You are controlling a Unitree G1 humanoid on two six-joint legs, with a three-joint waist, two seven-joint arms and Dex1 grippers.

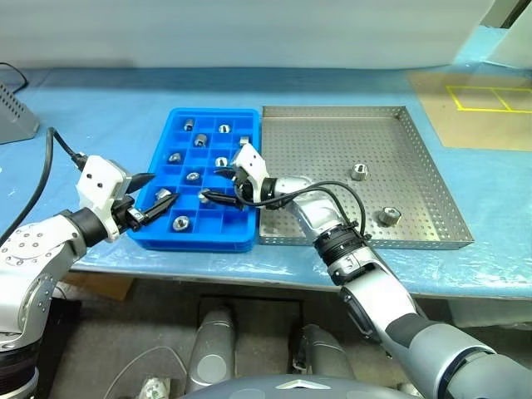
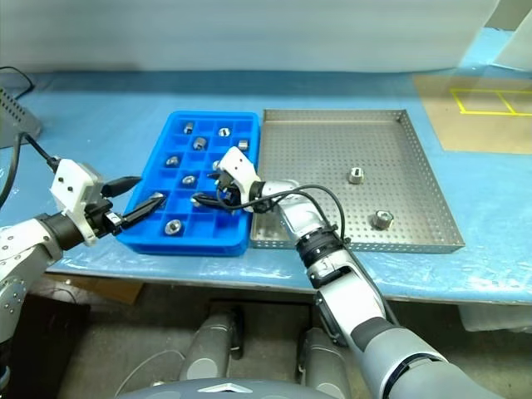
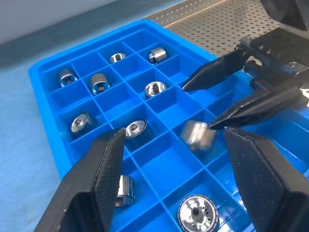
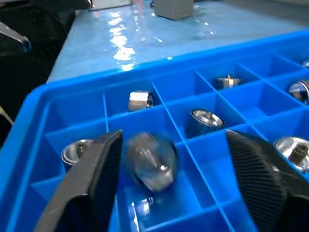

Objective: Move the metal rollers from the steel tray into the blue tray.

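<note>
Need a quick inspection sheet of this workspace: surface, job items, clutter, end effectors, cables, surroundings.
Surface: table under a light-blue covering.
Job's things: blue tray holds several metal rollers; blurred roller between the right end effector's fingers; two rollers remain in the steel tray.
Clutter: grey box at the table's left edge.
End effectors: left end effector open over the tray's near-left corner; right end effector open over the tray.
Cables: black cables on both arms.
Surroundings: yellow tape on a brown mat on the table.

blue tray (image 1: 246, 241) left of steel tray (image 1: 432, 174), touching
</note>
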